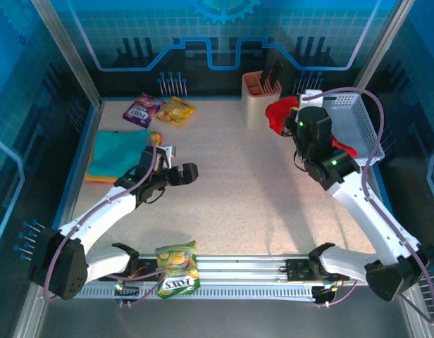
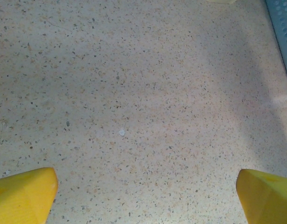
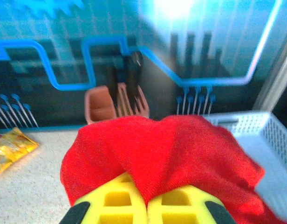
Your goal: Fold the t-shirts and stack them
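Note:
A bright red t-shirt [image 1: 279, 113] hangs bunched over the near left corner of the white basket [image 1: 354, 113] at the back right. My right gripper [image 1: 293, 121] is shut on a fold of it. In the right wrist view the red cloth [image 3: 171, 149] drapes over the closed yellow fingers [image 3: 116, 200] of the right gripper [image 3: 146, 201]. A folded teal t-shirt [image 1: 118, 150] lies at the left on an orange-yellow one [image 1: 97, 177]. My left gripper [image 1: 189, 172] hovers open just right of that stack, over bare table [image 2: 134, 93], its yellow fingertips [image 2: 23, 195] far apart around the left gripper [image 2: 146, 198] midpoint.
A beige utensil holder [image 1: 262, 98] stands just left of the red shirt. Snack packets lie at the back left, purple [image 1: 142, 109] and yellow [image 1: 176, 110], and a green one [image 1: 178, 267] rests on the front rail. Bare tabletop [image 1: 245, 190] spreads between the arms.

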Robot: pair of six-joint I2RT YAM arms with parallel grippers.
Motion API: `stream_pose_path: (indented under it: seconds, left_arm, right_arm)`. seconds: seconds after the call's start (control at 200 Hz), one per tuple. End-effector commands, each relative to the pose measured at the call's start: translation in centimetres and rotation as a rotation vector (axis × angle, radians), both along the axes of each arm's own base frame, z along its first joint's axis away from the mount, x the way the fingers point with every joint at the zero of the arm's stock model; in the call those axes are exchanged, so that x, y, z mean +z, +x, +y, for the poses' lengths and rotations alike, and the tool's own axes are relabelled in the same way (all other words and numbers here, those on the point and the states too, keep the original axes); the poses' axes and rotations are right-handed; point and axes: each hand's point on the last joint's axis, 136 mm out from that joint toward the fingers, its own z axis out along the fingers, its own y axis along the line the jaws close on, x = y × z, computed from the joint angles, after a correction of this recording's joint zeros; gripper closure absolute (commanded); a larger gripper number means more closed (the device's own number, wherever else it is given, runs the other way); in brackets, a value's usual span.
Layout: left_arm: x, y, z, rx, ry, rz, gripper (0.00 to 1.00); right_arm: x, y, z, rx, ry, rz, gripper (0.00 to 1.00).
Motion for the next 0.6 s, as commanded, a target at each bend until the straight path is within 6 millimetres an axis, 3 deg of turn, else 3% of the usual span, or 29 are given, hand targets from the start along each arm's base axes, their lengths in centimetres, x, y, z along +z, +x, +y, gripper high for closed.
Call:
stream_pose_path:
  seconds: [0.0, 0.17, 0.285, 0.44, 0.595]
  left_arm:
    - [0.8, 0.2, -0.9, -0.031, -0.033, -0.023, 0.01]
    - [0.9, 0.3, -0.9, -0.032, -0.039, -0.020, 0.01]
    - [0.9, 0.3, -0.9, -0.030, -0.035, -0.018, 0.01]
    - [0.9, 0.0, -0.7, -0.021, -0.043, 0.000, 0.01]
    - [1.4, -0.5, -0.1, -0.009, -0.038, 0.000, 0.01]
  right_arm:
    - [5.8, -1.6, 1.1, 0.026, -0.074, -0.153, 1.00]
    - [9.3, -3.0, 4.3, 0.077, -0.153, -0.254, 1.00]
    - [9.5, -2.8, 6.0, 0.116, -0.138, -0.258, 1.00]
    - [4.9, -1.7, 10.0, 0.187, -0.106, -0.144, 1.00]
    - [-2.7, -0.6, 13.7, 0.210, -0.021, 0.066, 0.96]
